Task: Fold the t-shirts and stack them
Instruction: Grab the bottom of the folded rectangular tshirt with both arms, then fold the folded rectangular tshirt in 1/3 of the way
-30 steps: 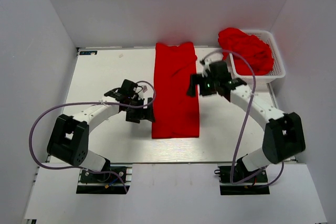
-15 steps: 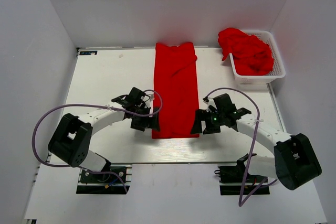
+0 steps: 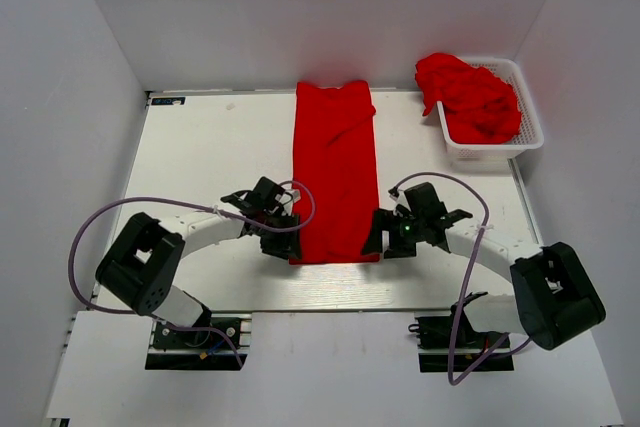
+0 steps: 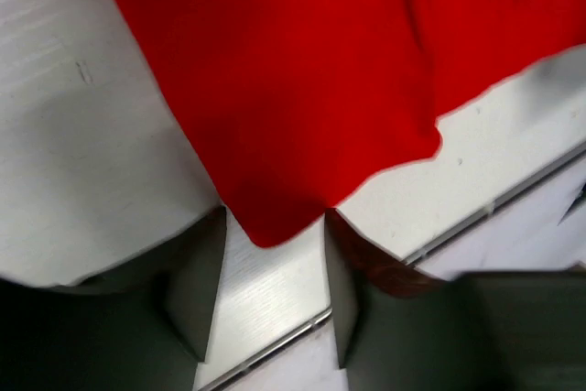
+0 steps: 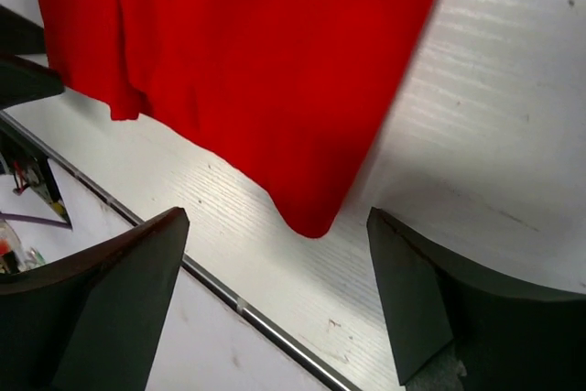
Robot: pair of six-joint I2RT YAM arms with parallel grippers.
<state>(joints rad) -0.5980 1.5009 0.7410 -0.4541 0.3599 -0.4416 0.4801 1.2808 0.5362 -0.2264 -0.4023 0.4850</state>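
1. Top view: a white lattice basket (image 3: 492, 150) stands at the far right corner of the table (image 3: 210, 157). It holds a crumpled heap of red shirts (image 3: 470, 97), which rises above the rim and spills over the far left corner.
2. Top view: one red shirt (image 3: 335, 172) lies flat in the middle of the table, folded into a long narrow strip that runs from the far edge toward the arms. It is well apart from the basket.
3. Top view: the left gripper (image 3: 283, 244) sits at the strip's near left corner and the right gripper (image 3: 375, 237) at its near right corner. Both are low on the table, and from here the jaw gaps are too small to judge.
4. Left wrist view: the basket is out of sight. The shirt's (image 4: 302, 89) near corner reaches down between the two fingers (image 4: 197, 290). The jaws stand apart, with bare table showing between them below the cloth tip, so the cloth is not pinched. The picture is somewhat blurred.
5. Right wrist view: again no basket. The shirt's (image 5: 247, 61) other near corner points down into the gap of the gripper (image 5: 284, 309). Its fingers (image 5: 119, 299) are spread wide and clear of the cloth on both sides. A small fold hangs at the hem toward the left, a detail the top view does not show.
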